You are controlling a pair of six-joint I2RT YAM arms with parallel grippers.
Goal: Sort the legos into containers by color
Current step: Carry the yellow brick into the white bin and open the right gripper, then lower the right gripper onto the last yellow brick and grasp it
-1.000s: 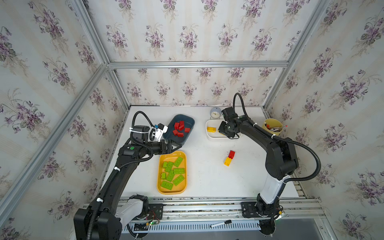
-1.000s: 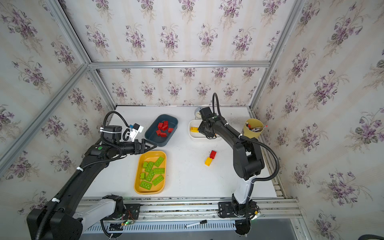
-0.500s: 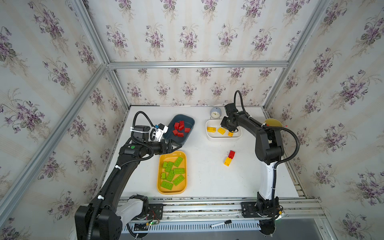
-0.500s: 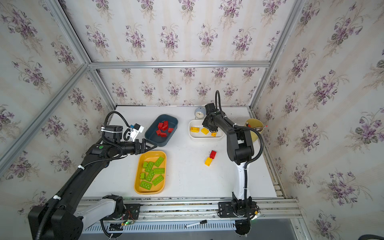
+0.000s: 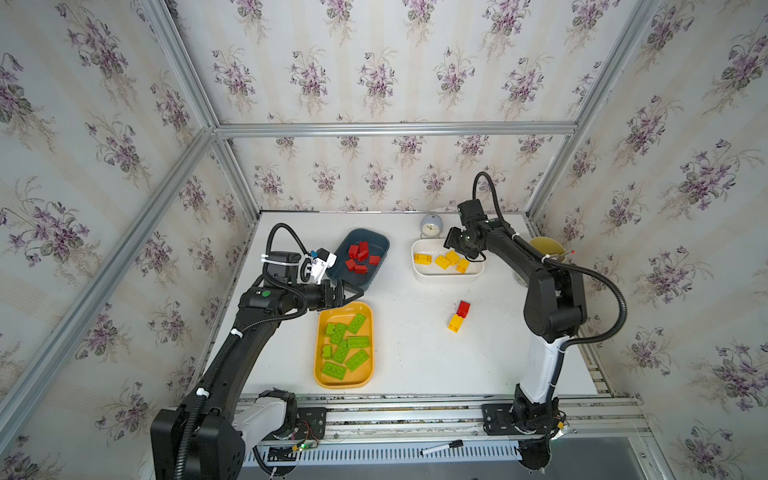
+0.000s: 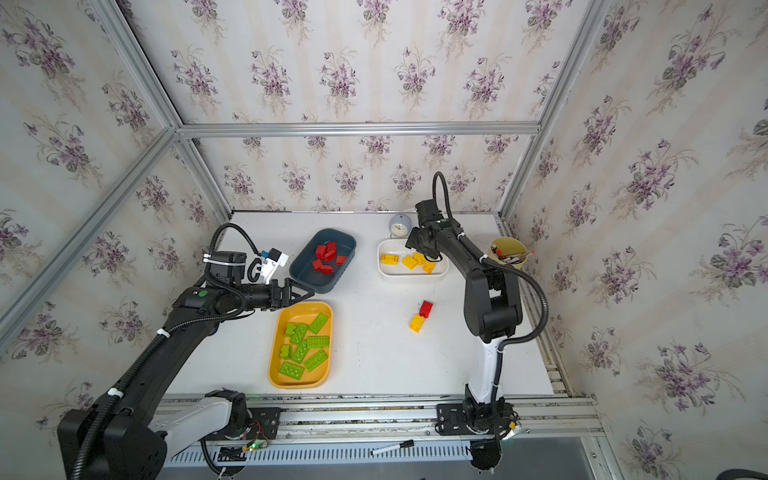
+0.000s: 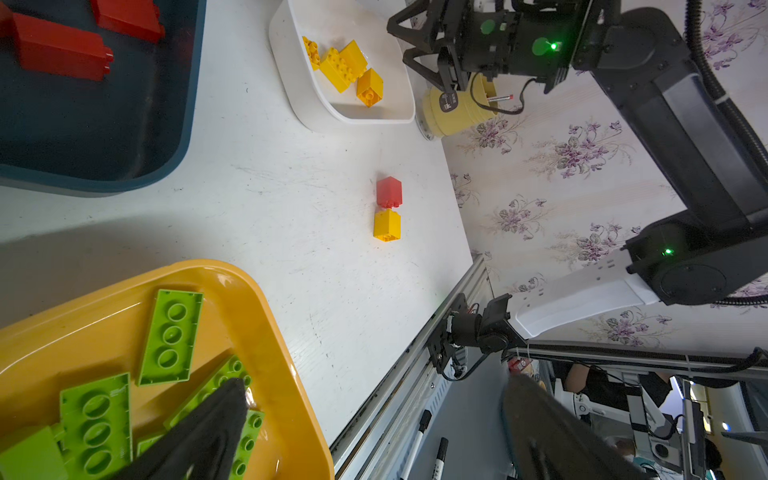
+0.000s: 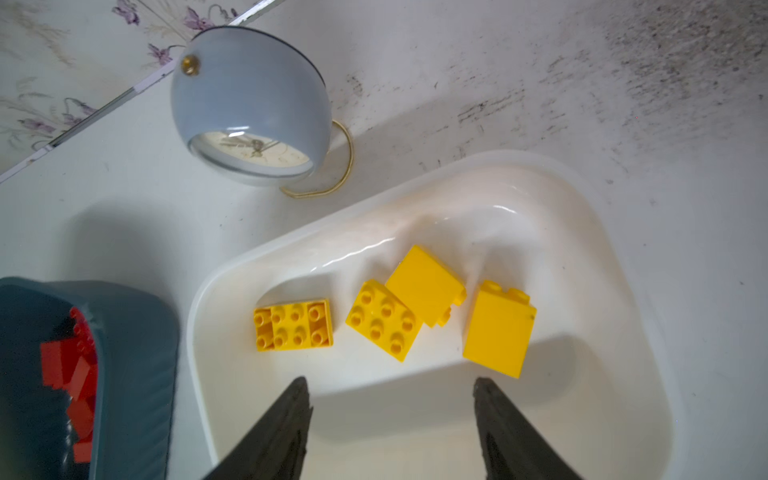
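My right gripper (image 8: 391, 382) hangs open and empty over the white tray (image 8: 615, 266), where several yellow legos (image 8: 496, 328) lie; in a top view the right gripper (image 5: 451, 243) sits above the tray's back edge (image 5: 449, 276). My left gripper (image 7: 374, 386) is wide open and empty; in both top views it (image 5: 353, 293) hovers between the dark blue tray (image 5: 376, 241) of red legos (image 5: 359, 253) and the yellow-orange tray (image 5: 345, 383) of green legos (image 5: 345, 345). A red brick (image 5: 463, 308) and a yellow brick (image 5: 455, 323) lie touching on the bare table.
A small grey-blue clock (image 5: 431, 225) stands just behind the white tray. A round yellow pen cup (image 5: 546, 249) sits at the table's right edge, behind my right arm. Markers (image 5: 440, 447) lie on the front rail below the table.
My right gripper's jaws have opened above the white tray, and its arm has drawn back, so more yellow bricks show in the tray. The left arm has stayed put.
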